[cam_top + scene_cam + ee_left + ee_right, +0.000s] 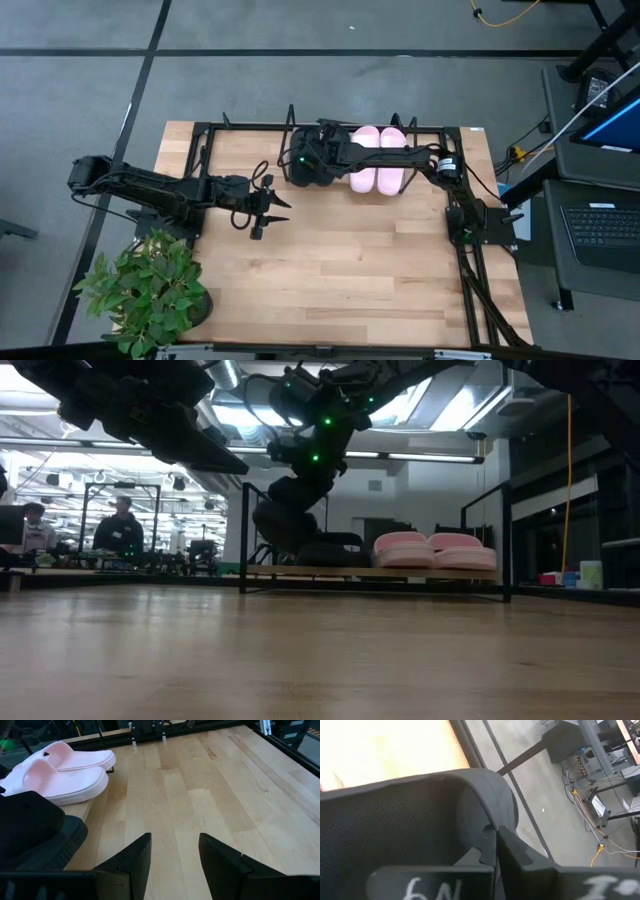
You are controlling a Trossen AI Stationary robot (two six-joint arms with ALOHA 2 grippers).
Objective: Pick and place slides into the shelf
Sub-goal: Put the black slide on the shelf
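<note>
**Black slide at shelf: release stage**

Black slide [410, 820] is clamped in right gripper [496, 847], fingers pinched tight on its strap, hovering at the shelf [420, 130] just left of two pink slides [378, 158] already seated there. Left gripper [262, 208] waits over bare tabletop [350, 270], fingers partly open, holding nothing. Risk: slide dropped w/ heel past the rail may tip off the tilted board; approx. lateral drift would shove the other black slide. Second black slide: on the shelf beside the pink pair.
</note>
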